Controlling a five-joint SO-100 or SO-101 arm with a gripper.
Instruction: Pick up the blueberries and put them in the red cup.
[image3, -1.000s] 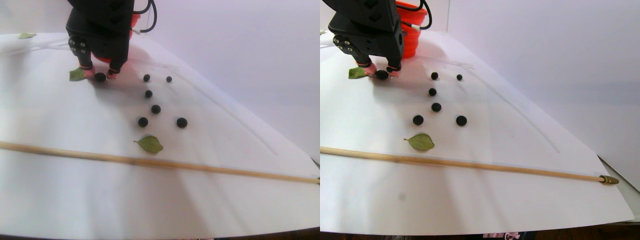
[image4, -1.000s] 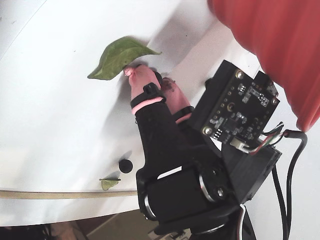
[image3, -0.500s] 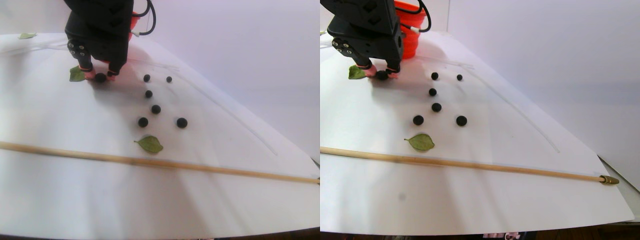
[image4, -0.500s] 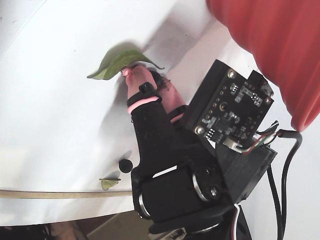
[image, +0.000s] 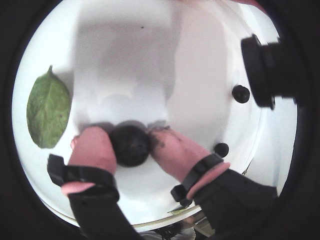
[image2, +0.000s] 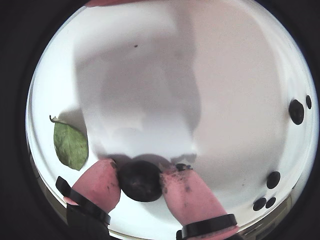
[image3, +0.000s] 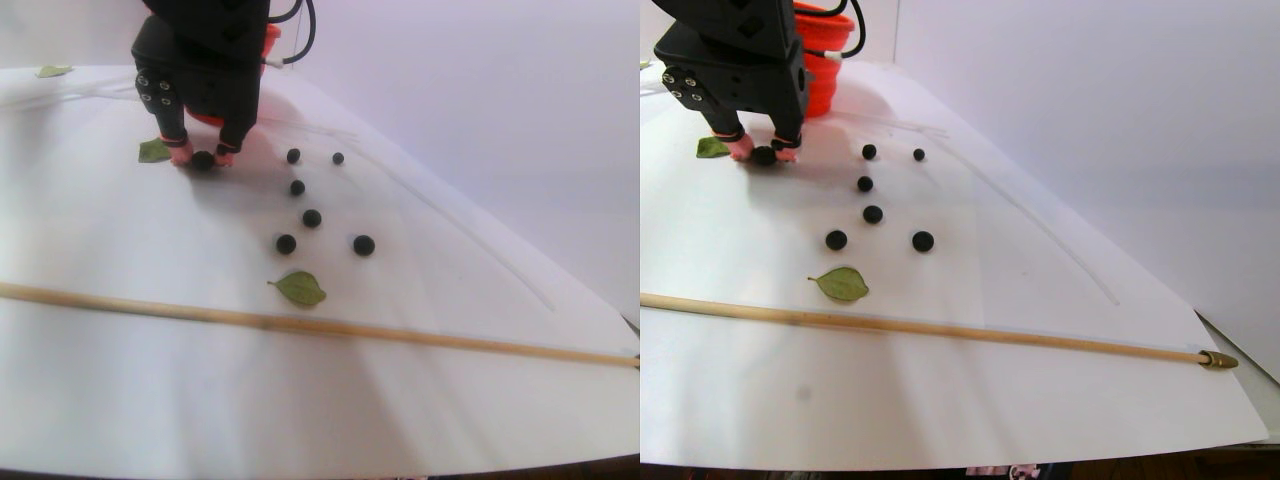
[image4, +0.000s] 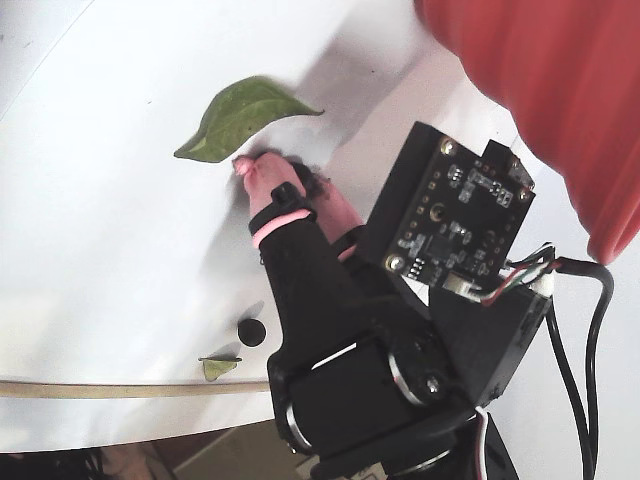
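Arm pose: the black arm reached down from the top left of the stereo pair view, wrist pointing almost straight at the white sheet (image3: 420, 330), with the gripper (image3: 202, 158) at the sheet's surface. In the fixed view the arm ran up from the bottom edge, a bare circuit board (image4: 455, 215) mounted on its right side.

Gripper: both wrist views showed the pink fingertips (image: 92, 147) pressed against either side of one large blueberry (image: 130, 145), which sat squarely between them; the jaws stood narrow, closed onto the berry. The berry looked to be at or just on the sheet; whether it was lifted could not be told. Dark smudges marked the right fingertip in a wrist view (image2: 187, 192).

Held berry in other views: visible between the tips in the stereo pair view (image3: 203, 160); in the fixed view it was mostly hidden by the fingers.

Loose blueberries: six lay to the right of the gripper in the stereo pair view, scattered toward the camera (image3: 312, 218), well apart from the gripper.

Red cup: it stood behind the arm in the stereo pair view (image3: 820, 70), near the gripper, and filled the top right corner of the fixed view.

Leaves: one green leaf (image3: 153, 151) lay just left of the gripper; a second leaf (image3: 300, 288) lay nearer the camera, below the loose berries.

Wooden stick: it lay across the sheet in front, brass-tipped at its right end (image3: 400, 335).
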